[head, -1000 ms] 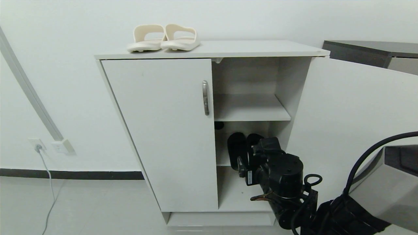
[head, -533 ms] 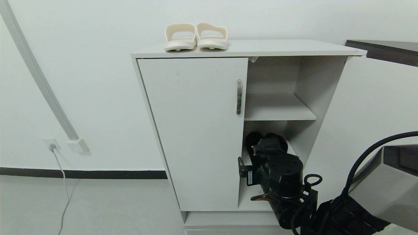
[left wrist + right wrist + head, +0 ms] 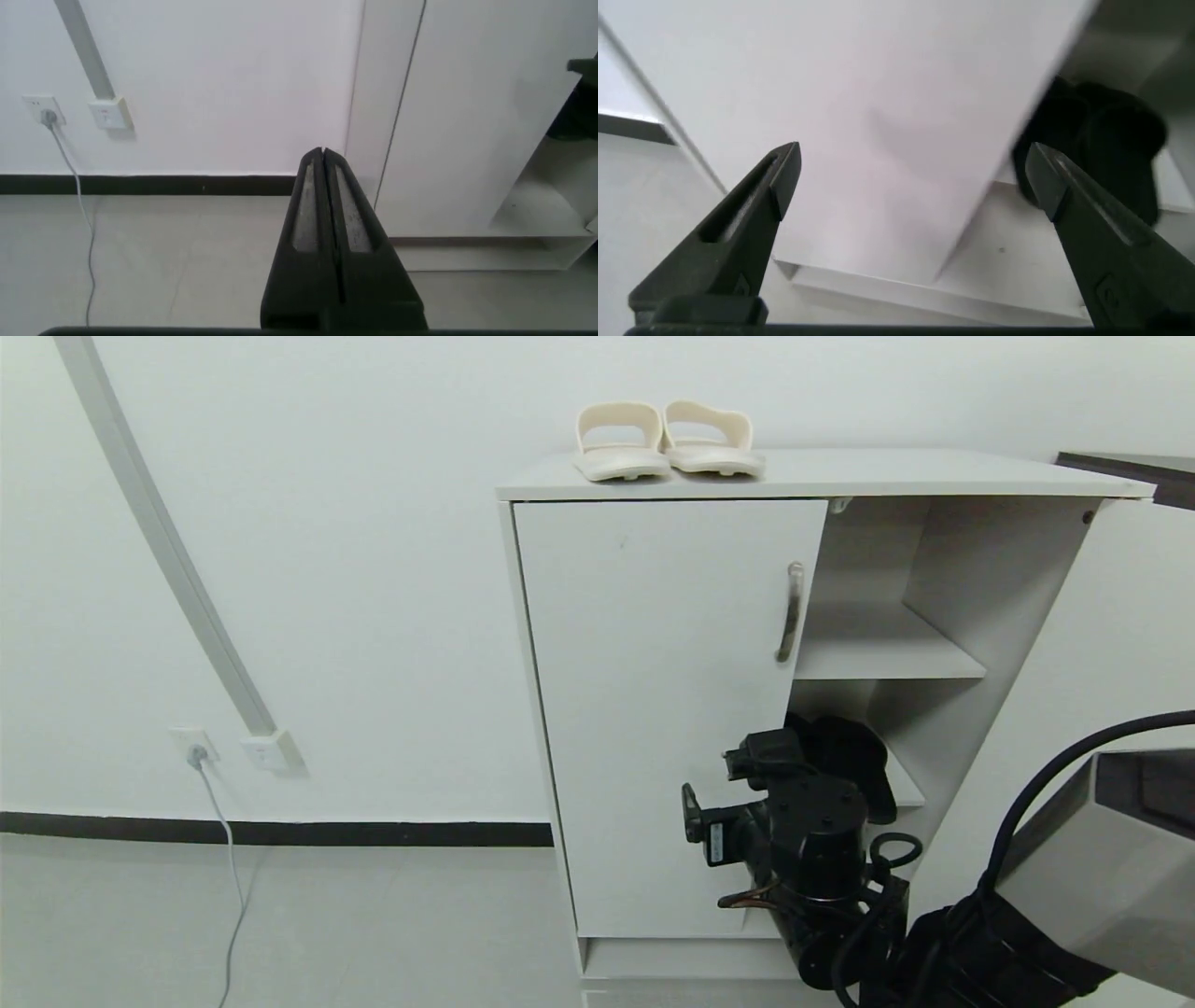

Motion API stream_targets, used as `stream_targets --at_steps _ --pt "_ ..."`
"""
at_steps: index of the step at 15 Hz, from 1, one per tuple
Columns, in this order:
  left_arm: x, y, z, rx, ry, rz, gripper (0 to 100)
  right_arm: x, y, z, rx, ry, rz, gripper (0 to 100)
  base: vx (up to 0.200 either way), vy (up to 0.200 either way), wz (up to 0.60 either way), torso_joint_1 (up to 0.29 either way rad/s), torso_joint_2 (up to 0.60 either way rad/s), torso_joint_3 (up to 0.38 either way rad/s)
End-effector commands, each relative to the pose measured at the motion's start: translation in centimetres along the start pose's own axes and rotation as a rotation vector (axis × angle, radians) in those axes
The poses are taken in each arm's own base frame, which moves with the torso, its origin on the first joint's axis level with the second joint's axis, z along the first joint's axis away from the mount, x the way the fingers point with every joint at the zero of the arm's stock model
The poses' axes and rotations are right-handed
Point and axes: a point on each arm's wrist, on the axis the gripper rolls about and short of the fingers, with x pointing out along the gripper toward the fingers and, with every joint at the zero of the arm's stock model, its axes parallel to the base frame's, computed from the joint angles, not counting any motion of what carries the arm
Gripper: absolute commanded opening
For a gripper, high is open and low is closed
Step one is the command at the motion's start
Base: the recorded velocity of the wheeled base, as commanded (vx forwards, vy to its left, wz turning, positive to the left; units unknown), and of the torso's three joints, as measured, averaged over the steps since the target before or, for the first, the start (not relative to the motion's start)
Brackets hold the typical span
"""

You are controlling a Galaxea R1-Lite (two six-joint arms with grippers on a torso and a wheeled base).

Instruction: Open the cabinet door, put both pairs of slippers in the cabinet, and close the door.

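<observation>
A cream pair of slippers sits on top of the white cabinet. A black pair lies on the cabinet's middle shelf, partly hidden behind my right arm, and is also seen in the right wrist view. The left door with its metal handle is closed, and the right door stands swung open. My right gripper is open and holds nothing, low in front of the left door's inner edge. My left gripper is shut and holds nothing, pointing at the wall beside the cabinet.
A wall socket with a hanging cable and a slanted grey conduit are on the wall left of the cabinet. A dark piece of furniture stands behind the open door. Bare floor lies to the left.
The whole head picture has shifted, so the camera moved: the cabinet now lies further right. My right gripper, earlier facing the open compartment, now faces the left door's edge.
</observation>
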Motion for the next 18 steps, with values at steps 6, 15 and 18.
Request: stream_targets --at_steps 6,15,18 --pt "0.01 0.0 0.01 -0.003 0.001 0.002 0 -0.19 -0.1 -0.22 0.014 -0.016 0.022 100 0.0 0.0 0.0 0.0 0.0 0.0" --pt "0.01 0.01 0.01 -0.007 0.001 0.006 0 0.01 -0.82 -0.62 0.021 -0.026 0.055 100 0.0 0.0 0.0 0.0 0.0 0.0" --pt "0.01 0.01 0.01 -0.006 0.001 0.006 0 -0.09 -0.61 -0.62 0.024 -0.028 0.063 100 0.0 0.0 0.0 0.0 0.0 0.0"
